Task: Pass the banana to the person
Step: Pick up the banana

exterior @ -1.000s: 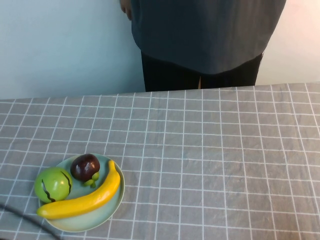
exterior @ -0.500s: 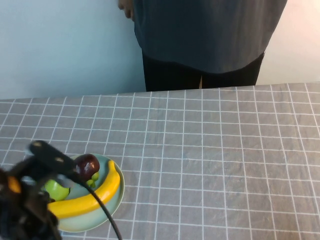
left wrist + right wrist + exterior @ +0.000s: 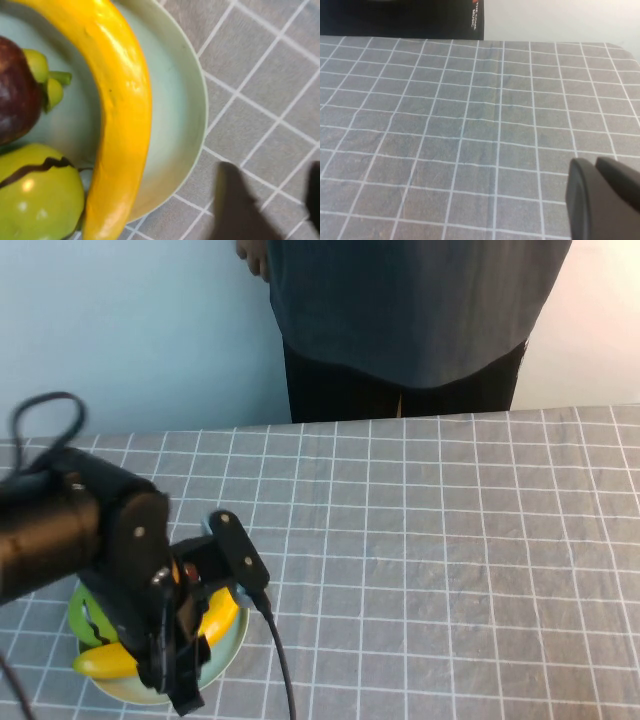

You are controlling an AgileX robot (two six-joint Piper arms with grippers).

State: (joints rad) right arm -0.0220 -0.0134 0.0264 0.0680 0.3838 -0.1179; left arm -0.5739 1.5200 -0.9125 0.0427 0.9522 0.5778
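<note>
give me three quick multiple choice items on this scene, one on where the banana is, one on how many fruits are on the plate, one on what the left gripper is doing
1. Where does the banana lie?
A. on the bare tablecloth
B. on the light green plate
C. in the person's hand

2. How many fruits are on the plate?
A. one
B. two
C. three

3. What is the state of the left gripper?
A. open, holding nothing, above the plate's edge
B. shut on the banana
C. shut on the green fruit

Answers:
1. B, the left wrist view shows the banana curving along the plate's inside.
2. C, the banana, a dark purple fruit and a green fruit share the plate.
3. A, its two dark fingers stand apart over the plate's edge, touching no fruit.

The right gripper is over the checked cloth, away from the plate; the person stands behind the table.
</note>
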